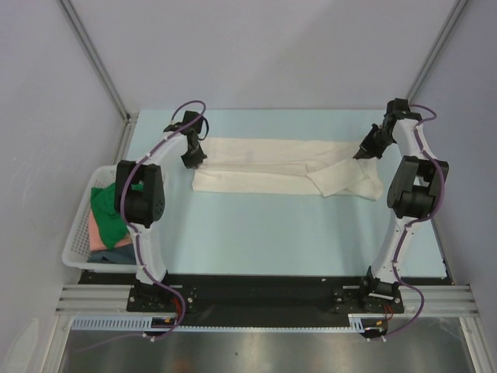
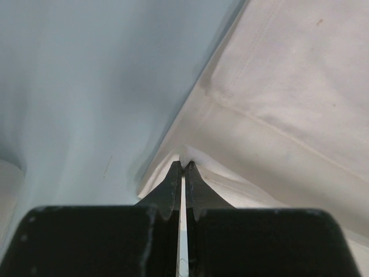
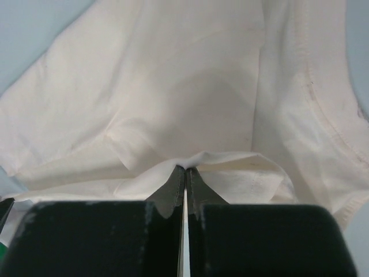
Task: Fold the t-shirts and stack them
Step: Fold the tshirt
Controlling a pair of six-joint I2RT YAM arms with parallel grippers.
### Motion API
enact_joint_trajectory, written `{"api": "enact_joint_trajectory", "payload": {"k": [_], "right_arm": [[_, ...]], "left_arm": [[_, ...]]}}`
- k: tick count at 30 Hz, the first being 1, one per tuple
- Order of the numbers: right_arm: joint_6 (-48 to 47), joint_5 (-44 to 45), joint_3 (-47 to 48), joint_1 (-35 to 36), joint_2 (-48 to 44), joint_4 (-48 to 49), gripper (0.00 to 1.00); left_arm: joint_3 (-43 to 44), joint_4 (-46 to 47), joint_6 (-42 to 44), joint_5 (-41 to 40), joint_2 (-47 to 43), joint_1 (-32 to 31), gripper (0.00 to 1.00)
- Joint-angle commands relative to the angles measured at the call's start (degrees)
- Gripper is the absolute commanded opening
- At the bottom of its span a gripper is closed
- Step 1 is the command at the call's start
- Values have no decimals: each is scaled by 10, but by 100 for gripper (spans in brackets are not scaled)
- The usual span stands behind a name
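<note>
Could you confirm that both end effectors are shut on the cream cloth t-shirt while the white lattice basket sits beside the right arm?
Not quite: the white plastic lattice basket sits beside the left arm, as the top external view shows. The left end effector and right end effector are indeed shut on the cream cloth t-shirt.

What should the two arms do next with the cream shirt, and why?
Probably lay both held ends down toward the far edge to fold it, then let go. The left gripper and right gripper are each shut on the cream shirt, which lies as a long strip across the table.
</note>
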Motion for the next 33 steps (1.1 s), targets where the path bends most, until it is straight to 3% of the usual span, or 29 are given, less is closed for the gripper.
{"api": "enact_joint_trajectory", "payload": {"k": [1, 14, 33], "right_arm": [[-12, -12, 48, 6, 20, -17, 0], [-24, -18, 164, 10, 97, -53, 0], [-19, -22, 218, 8, 153, -55, 0]], "left_arm": [[22, -7, 10, -24, 3, 13, 0], [45, -5, 16, -17, 30, 21, 0], [103, -18, 26, -10, 78, 22, 0]]}}
